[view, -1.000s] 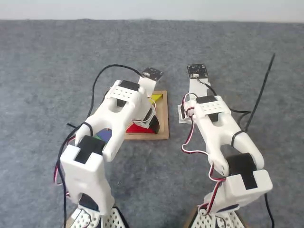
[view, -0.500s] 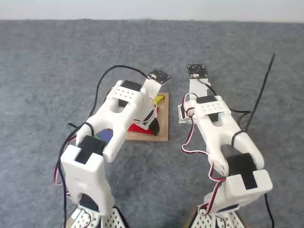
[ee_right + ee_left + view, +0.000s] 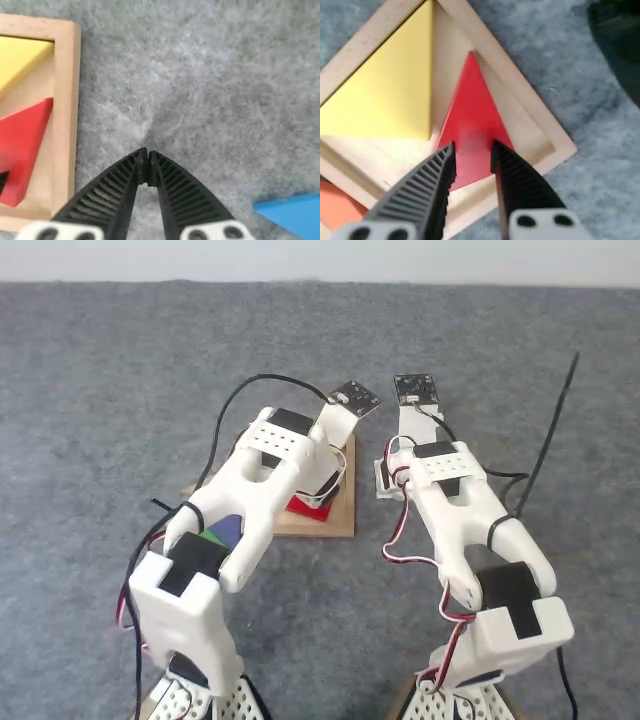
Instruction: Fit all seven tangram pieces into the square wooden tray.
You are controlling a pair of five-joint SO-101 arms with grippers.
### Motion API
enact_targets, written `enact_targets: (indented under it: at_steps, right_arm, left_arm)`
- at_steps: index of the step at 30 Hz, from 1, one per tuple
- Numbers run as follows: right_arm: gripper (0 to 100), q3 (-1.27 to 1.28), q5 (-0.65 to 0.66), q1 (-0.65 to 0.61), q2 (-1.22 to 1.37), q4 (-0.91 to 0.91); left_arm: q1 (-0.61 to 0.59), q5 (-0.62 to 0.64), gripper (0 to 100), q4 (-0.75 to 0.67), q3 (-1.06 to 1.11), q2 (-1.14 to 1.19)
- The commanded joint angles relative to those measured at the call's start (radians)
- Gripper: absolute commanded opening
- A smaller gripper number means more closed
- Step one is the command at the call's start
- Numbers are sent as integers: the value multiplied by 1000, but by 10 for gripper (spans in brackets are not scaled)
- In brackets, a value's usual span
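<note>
The square wooden tray (image 3: 522, 102) holds a yellow triangle (image 3: 385, 85) and a red triangle (image 3: 470, 130), with an orange piece (image 3: 332, 207) at its far side. My left gripper (image 3: 472, 150) hangs just above the red triangle, narrowly open, with nothing between its fingers. In the high view the left arm covers most of the tray (image 3: 340, 522), leaving a strip of the red triangle (image 3: 303, 505) in sight. My right gripper (image 3: 145, 160) is shut over bare carpet beside the tray's rim (image 3: 65, 100). A blue piece (image 3: 295, 212) lies on the carpet near it.
A purple piece (image 3: 228, 527) and a green piece (image 3: 208, 535) lie on the carpet under the left arm. The two arms stand close together at the tray's right edge. Grey carpet stretches wide to the far left and right.
The left arm's wrist has swung right and farther across the tray, hiding the yellow triangle in the high view. The right arm has kept still.
</note>
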Motion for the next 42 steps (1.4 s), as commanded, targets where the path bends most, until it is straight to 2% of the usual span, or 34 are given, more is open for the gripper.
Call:
enact_targets:
  at_steps: [1,5,10,16,20,29,42]
  right_arm:
    - [7,-40,9,-10,-12,-13]
    - [7,-40,9,-10,-12,-13]
    - [7,-40,9,-10,-12,-13]
    - [7,-40,9,-10,-12,-12]
    - [7,-40,9,-10,-12,-12]
    - [7,-40,9,-10,-12,-12]
    - [7,-40,9,-10,-12,-13]
  left_arm:
    - [-8,-29,147,20,2,14]
    - [-40,-58,242,54,-8,14]
    - [-107,-124,245,55,-45,18]
    - [-86,-137,247,61,-30,28]
    - [-48,-193,269,104,-13,28]
    - [-48,-212,279,87,-16,28]
    - [-14,147,278,61,-19,26]
